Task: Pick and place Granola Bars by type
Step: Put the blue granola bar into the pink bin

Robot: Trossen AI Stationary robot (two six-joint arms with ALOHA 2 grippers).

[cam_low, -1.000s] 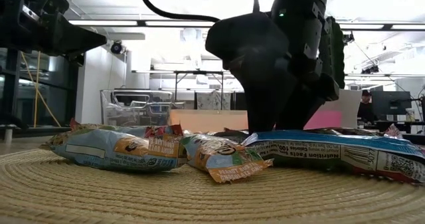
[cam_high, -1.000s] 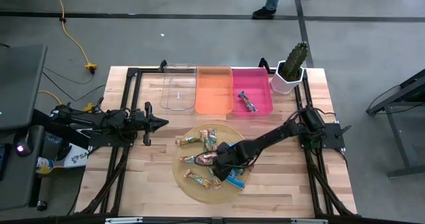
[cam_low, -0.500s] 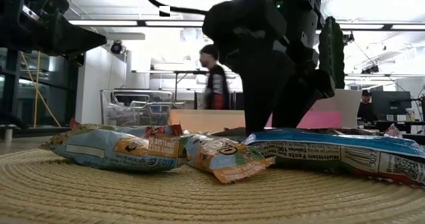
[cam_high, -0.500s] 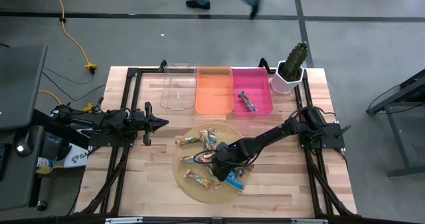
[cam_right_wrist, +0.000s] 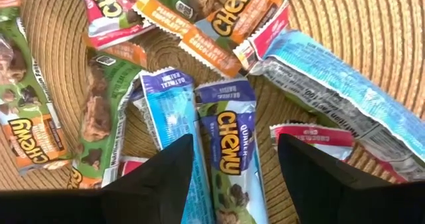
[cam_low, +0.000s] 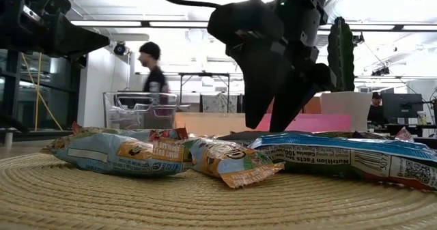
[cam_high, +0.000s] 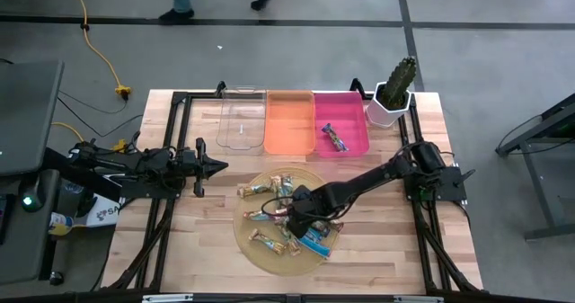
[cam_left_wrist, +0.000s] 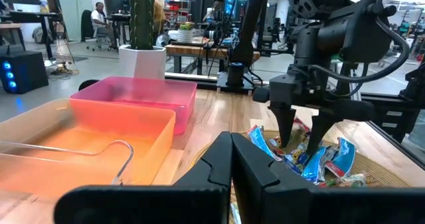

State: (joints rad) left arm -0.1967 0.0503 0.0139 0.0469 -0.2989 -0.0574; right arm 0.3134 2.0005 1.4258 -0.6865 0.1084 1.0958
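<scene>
Several foil-wrapped granola bars [cam_high: 269, 215] lie flat on a round woven mat [cam_high: 241, 238], wrappers tan-orange, green and bright blue. My right gripper [cam_high: 301, 215] hangs open just above the pile, fingers pointing down. In the right wrist view its fingers [cam_right_wrist: 169, 177] stand on either side of a blue-purple Chewy bar [cam_right_wrist: 229, 141] without touching it. The low view shows the right gripper [cam_low: 268, 126] clear of the bars [cam_low: 225, 160]. One dark bar [cam_high: 334, 138] lies in the pink bin [cam_high: 352, 114]. My left gripper [cam_high: 216, 166] waits shut near the table's left edge.
Clear bin [cam_high: 241, 121], orange bin [cam_high: 289, 123] and pink bin stand in a row along the far edge. A potted cactus [cam_high: 393, 92] is at the far right corner. Black frame rails [cam_high: 171, 123] border the table. A person [cam_low: 153, 73] walks beyond the far edge.
My right gripper has risen a little from among the bars, so its fingertips now show above them in the low view. The bars lie as before. A person has walked leftward behind the table.
</scene>
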